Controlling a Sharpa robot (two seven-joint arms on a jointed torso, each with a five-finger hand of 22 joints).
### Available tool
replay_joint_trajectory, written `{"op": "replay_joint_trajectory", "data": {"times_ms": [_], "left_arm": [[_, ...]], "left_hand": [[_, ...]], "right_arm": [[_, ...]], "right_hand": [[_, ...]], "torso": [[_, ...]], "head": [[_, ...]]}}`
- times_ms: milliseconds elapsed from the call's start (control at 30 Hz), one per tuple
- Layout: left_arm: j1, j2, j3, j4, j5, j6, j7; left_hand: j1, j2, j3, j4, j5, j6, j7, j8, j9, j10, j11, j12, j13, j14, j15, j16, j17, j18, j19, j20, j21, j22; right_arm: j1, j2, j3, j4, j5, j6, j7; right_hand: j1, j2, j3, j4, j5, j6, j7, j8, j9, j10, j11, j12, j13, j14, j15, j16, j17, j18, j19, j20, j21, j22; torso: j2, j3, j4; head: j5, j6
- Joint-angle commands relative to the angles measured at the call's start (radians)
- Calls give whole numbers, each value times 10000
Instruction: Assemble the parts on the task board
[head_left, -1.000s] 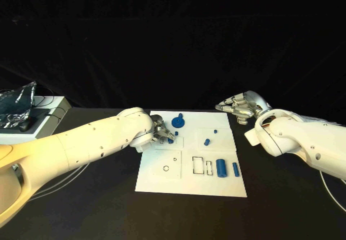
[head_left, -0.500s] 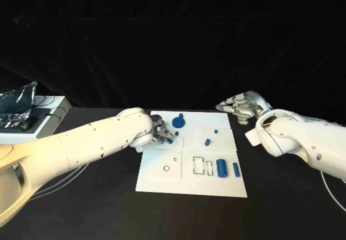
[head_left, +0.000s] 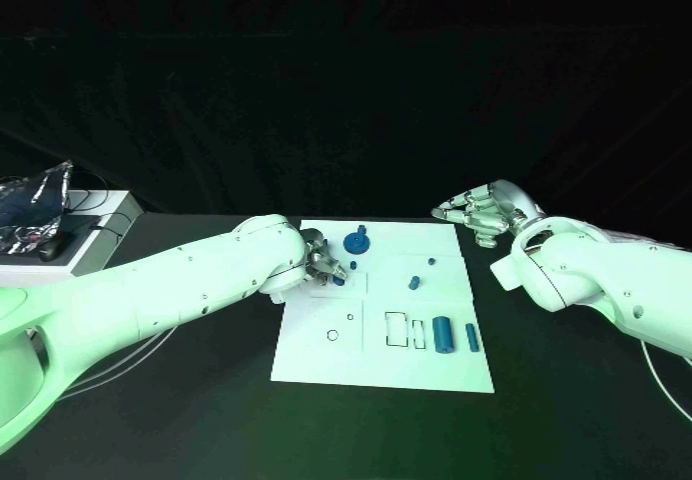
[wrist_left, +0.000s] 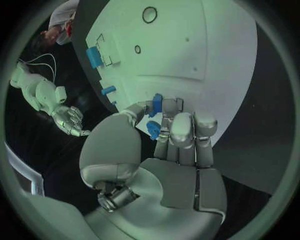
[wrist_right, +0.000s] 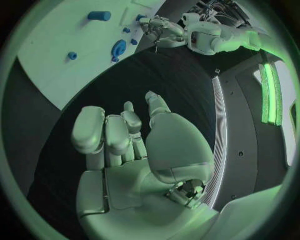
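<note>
The white task board (head_left: 382, 350) lies mid-table. My left hand (head_left: 320, 268) is over its far-left part, thumb and a finger pinching a small blue part (wrist_left: 156, 104) just above the board (wrist_left: 187, 50). A second small blue piece (wrist_left: 153, 130) lies under the fingers. A blue gear-like part (head_left: 358, 241) sits at the far edge, two small pegs (head_left: 414, 283) in the middle, and a thick blue cylinder (head_left: 443, 335) with a thinner one (head_left: 470, 338) at the near right. My right hand (head_left: 483, 212) hovers beyond the board's far-right corner, holding nothing, fingers loosely bent (wrist_right: 119, 140).
A white box (head_left: 87, 235) with a crinkled foil bag (head_left: 32, 205) and cables stands at the table's left edge. Empty outlined slots (head_left: 397, 330) and a round hole (head_left: 332, 336) mark the board's near half. Black tabletop surrounds the board.
</note>
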Motion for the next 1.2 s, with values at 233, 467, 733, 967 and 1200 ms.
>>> {"op": "replay_joint_trajectory", "data": {"times_ms": [233, 467, 733, 967, 1200], "left_arm": [[-27, -48, -23, 34, -151, 297, -54], [-28, -51, -27, 45, -194, 230, -35], [-27, -14, -27, 65, -213, 260, -15], [-27, 52, -28, 36, -203, 286, 10], [-27, 166, -33, -25, -200, 217, 45]], "left_hand": [[153, 35, 1539, -1424, 35, 298, -213, 49, 74, 195, -214, -36, 18, 42, 6, -9, -2, -38, 67, 25, -36, 47], [135, 35, 1619, -1422, 28, 291, -212, 57, 109, 191, -214, -37, 20, 37, 8, -8, -5, -42, 69, 21, -49, 81], [138, 18, 1599, -1415, 25, 284, -224, 80, 144, 209, -222, -12, 26, 43, 5, 3, -4, -36, 90, 48, -53, 125], [287, 107, 1031, -1245, -48, 362, -305, 107, 129, 337, -263, 68, -44, 64, -6, 91, 36, -11, 158, 166, -72, 238], [418, 185, 630, -1128, -81, 459, -368, 131, 95, 451, -298, 133, -182, 74, -30, 112, -40, -6, 235, 207, -92, 341]], "right_arm": [[1, -15, 5, 19, -52, 109, 108], [1, -13, 5, 33, -50, 120, 101], [1, -20, 5, 40, -49, 124, 94], [1, -23, 5, 42, -49, 127, 89], [1, -18, 5, 43, -49, 128, 87]], "right_hand": [[-49, 54, -57, 19, 24, -45, 14, -65, -9, -72, -9, -44, -9, -11, -9, 12, -14, 55, 682, -65, -57, 1360], [-62, 66, -59, 37, 25, -31, 9, -63, -33, -60, -11, -22, -4, -9, -11, 13, -13, 52, 686, -67, -48, 1363], [-62, 66, -59, 37, 25, -31, 9, -63, -33, -60, -11, -22, -4, -9, -11, 13, -13, 52, 686, -67, -48, 1363], [-62, 66, -59, 37, 25, -31, 9, -63, -33, -60, -11, -22, -4, -9, -11, 13, -13, 52, 686, -67, -48, 1363], [-62, 66, -59, 37, 25, -31, 9, -63, -33, -60, -11, -22, -4, -9, -11, 13, -13, 52, 686, -67, -48, 1363]], "torso": [[-8, 10, 2], [-5, 5, 1], [-7, 15, -3], [-3, 21, -2], [-2, 20, -10]], "head": [[27, -72], [31, -72], [36, -87], [37, -88], [25, -110]]}}
